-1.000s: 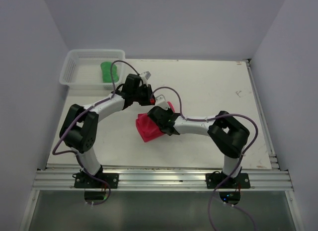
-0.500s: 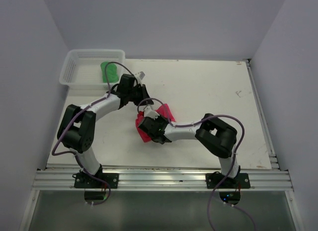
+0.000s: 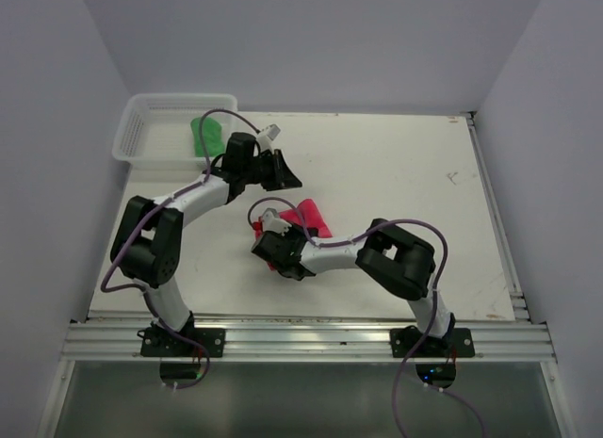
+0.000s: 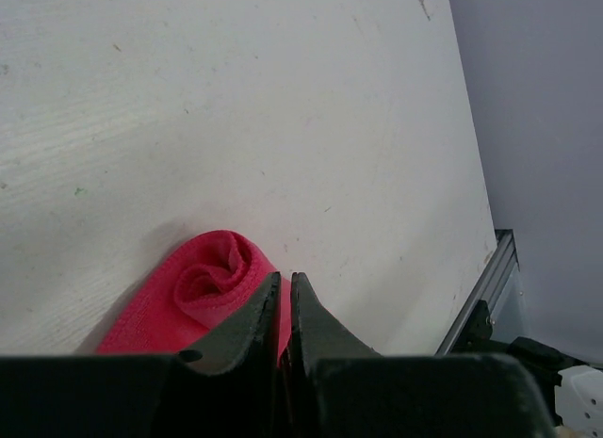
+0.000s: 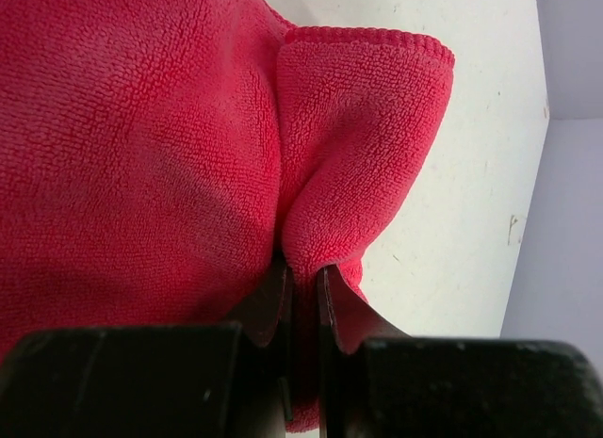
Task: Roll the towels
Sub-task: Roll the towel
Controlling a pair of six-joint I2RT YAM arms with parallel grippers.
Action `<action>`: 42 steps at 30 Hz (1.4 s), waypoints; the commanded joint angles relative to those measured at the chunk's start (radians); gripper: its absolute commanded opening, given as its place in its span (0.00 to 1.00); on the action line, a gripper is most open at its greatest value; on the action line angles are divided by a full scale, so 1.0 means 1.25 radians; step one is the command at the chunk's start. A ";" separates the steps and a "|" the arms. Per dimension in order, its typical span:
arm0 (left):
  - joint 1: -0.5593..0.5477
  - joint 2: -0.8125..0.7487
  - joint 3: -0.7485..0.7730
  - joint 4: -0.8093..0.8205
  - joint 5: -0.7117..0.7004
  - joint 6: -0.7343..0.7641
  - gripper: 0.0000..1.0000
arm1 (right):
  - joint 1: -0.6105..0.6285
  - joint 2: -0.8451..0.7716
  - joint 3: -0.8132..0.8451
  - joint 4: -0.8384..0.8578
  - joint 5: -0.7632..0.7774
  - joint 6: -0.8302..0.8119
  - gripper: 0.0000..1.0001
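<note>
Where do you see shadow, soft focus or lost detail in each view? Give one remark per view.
Top external: even, diffuse light, only faint shadows on the table, pink-red towel small but sharp. Left wrist: the towel's rolled end throws a soft shadow leftward; left gripper dark, slightly soft. Right wrist: fleece texture crisp; right gripper nearly a silhouette.
</note>
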 commanded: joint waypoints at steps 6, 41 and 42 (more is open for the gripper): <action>-0.001 0.040 -0.005 0.129 0.103 -0.017 0.11 | -0.017 0.019 -0.005 0.020 0.037 0.024 0.00; -0.059 0.218 -0.057 0.152 -0.068 0.048 0.04 | -0.032 -0.217 -0.138 0.071 -0.080 0.169 0.52; -0.060 0.216 -0.060 0.156 -0.069 0.048 0.04 | -0.032 -0.235 -0.144 0.061 -0.091 0.183 0.53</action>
